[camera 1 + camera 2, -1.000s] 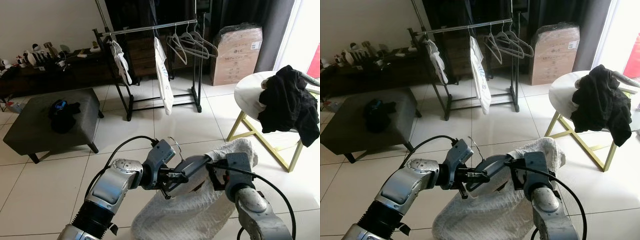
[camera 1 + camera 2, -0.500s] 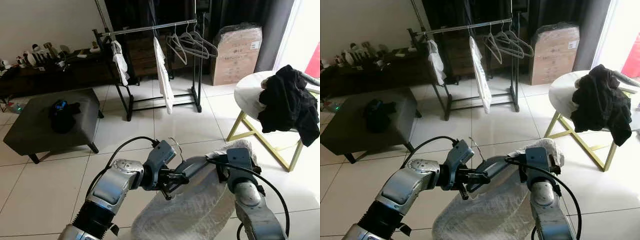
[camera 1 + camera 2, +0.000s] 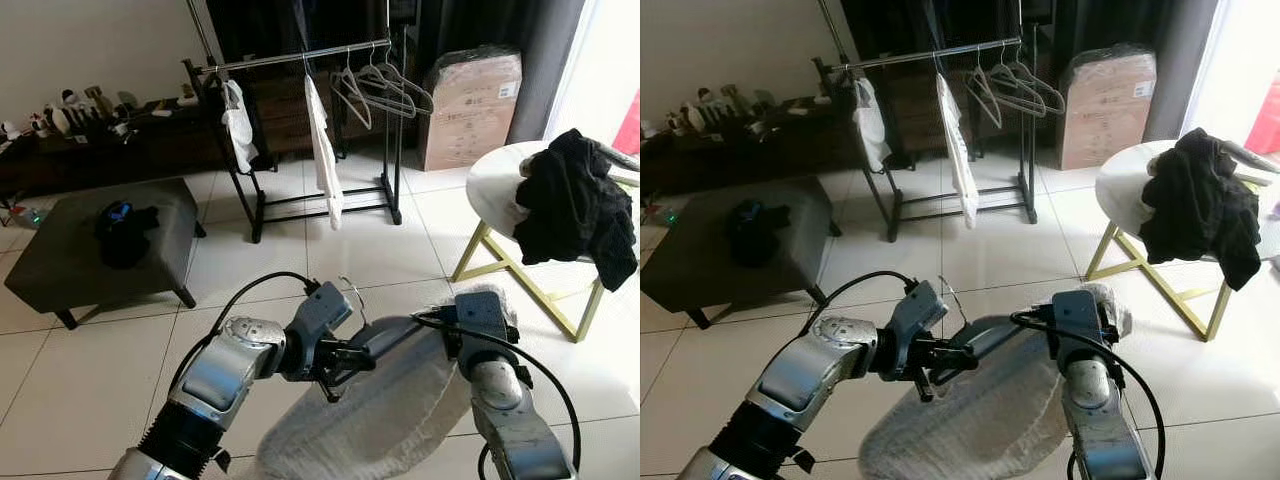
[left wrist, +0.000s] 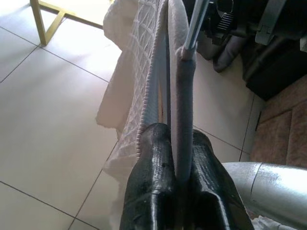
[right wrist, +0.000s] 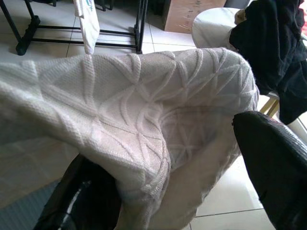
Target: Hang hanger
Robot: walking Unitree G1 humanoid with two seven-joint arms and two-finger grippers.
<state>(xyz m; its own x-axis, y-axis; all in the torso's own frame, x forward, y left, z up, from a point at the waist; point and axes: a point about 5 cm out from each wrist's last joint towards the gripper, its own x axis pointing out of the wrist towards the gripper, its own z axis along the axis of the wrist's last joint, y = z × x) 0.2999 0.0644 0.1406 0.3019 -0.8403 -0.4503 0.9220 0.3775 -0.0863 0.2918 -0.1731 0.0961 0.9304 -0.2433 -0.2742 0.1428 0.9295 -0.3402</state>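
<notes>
Two grippers worked one load: the left gripper pinched the grey hanger between pressed jaws, while the right gripper, jaws spread, straddled the white knit garment draped between them. Judging from this, that loose hold risked the garment sliding off the hanger before reaching the distant clothes rack.

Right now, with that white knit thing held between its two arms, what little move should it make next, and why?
Probably close the right gripper on the garment. The left gripper is clamped on the hanger, the white garment is draped over it beside the right gripper, and the right gripper's jaws are still spread.
</notes>
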